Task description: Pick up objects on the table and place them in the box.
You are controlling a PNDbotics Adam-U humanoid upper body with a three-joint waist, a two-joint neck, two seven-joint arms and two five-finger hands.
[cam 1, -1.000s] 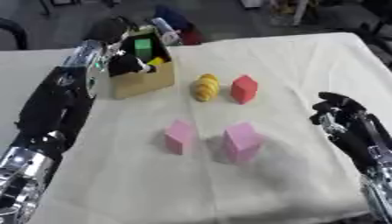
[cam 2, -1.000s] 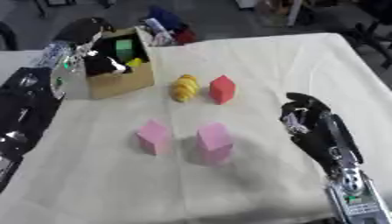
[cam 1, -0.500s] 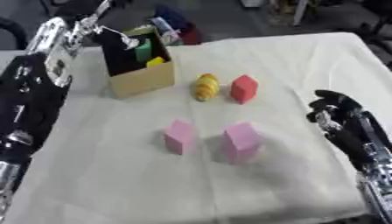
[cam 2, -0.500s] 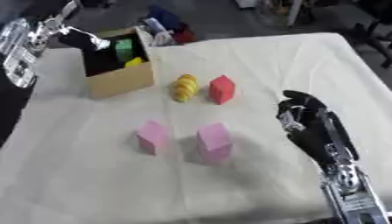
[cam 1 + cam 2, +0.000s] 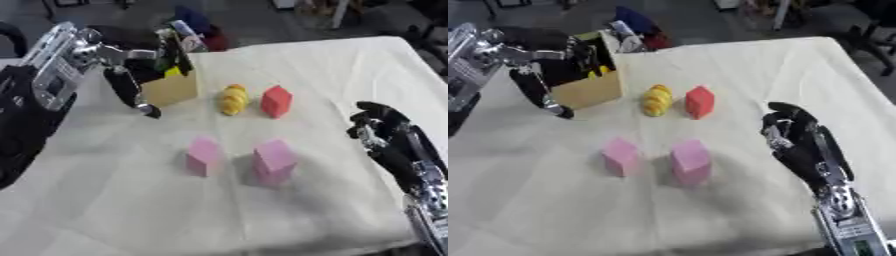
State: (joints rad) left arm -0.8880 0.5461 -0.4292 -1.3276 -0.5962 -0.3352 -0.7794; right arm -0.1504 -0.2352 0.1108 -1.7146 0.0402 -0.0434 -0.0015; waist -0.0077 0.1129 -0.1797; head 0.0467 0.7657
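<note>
Left hand (image 5: 122, 75) raised beside the cardboard box (image 5: 171, 85), fingers extended and holding nothing, right hand (image 5: 794, 135) rested at the table's right with fingers curled and empty, yellow object (image 5: 233, 99), red block (image 5: 276, 101) and two pink blocks (image 5: 204, 156) left on the cloth (image 5: 332, 70) near the box.

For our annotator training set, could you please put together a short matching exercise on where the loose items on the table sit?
Things:
1. yellow object
2. red block
3. smaller pink block
4. box

Places:
A. far left of the cloth, with the left hand in front of it
B. near row, left of the larger pink block
C. far row, between the box and the red block
D. far row, right of the yellow object

Pairs: 1-C, 2-D, 3-B, 4-A
</note>
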